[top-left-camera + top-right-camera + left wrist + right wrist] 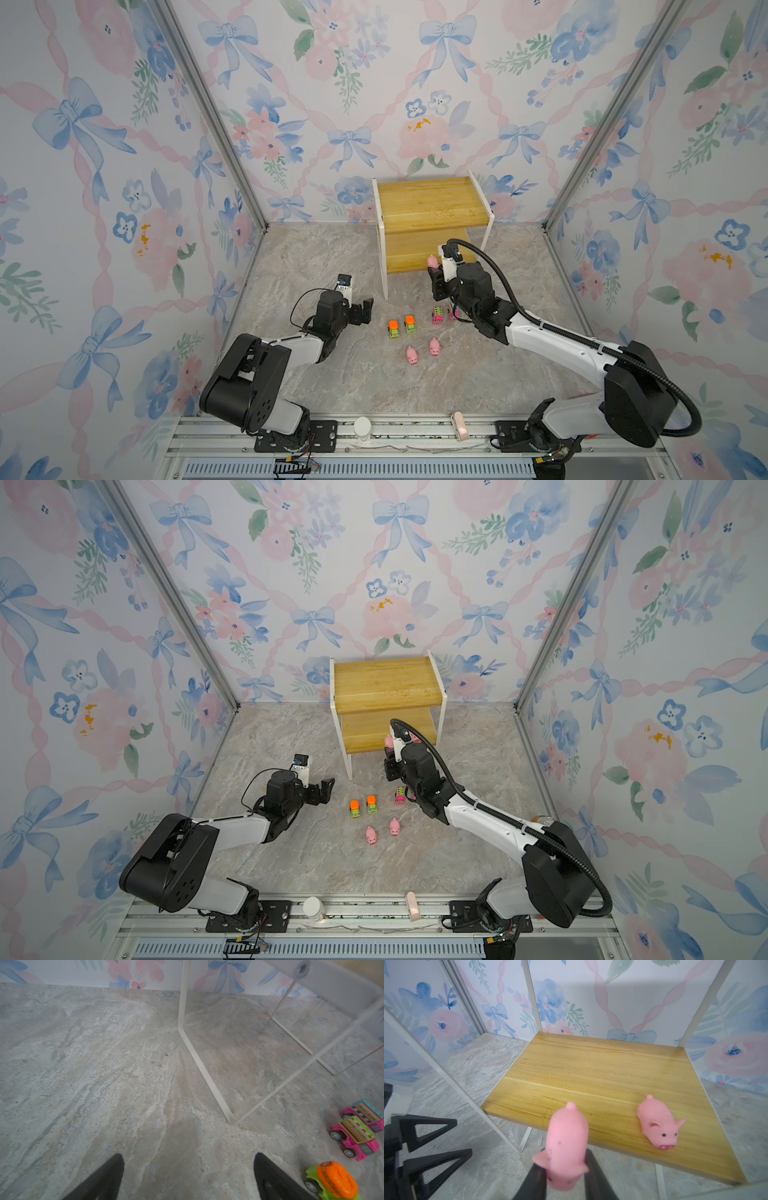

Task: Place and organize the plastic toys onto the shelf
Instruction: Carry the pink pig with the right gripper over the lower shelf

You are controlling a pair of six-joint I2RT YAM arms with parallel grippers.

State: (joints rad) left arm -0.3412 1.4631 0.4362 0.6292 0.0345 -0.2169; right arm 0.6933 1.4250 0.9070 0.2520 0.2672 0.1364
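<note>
While the right gripper [564, 1160] pinched a pink pig [566, 1138] at the front edge of the lower board of the shelf [591, 1072], seemingly not fully over it, an early release could drop it off or knock the second pig [656, 1124] lying there; the left gripper [189, 1157] stood spread near the shelf.

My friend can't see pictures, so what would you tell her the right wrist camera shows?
The right gripper holds a pink pig in its jaws at the front edge of the wooden shelf. A second pig lies on the shelf, snout toward the camera, with flowery wallpaper behind.
</note>
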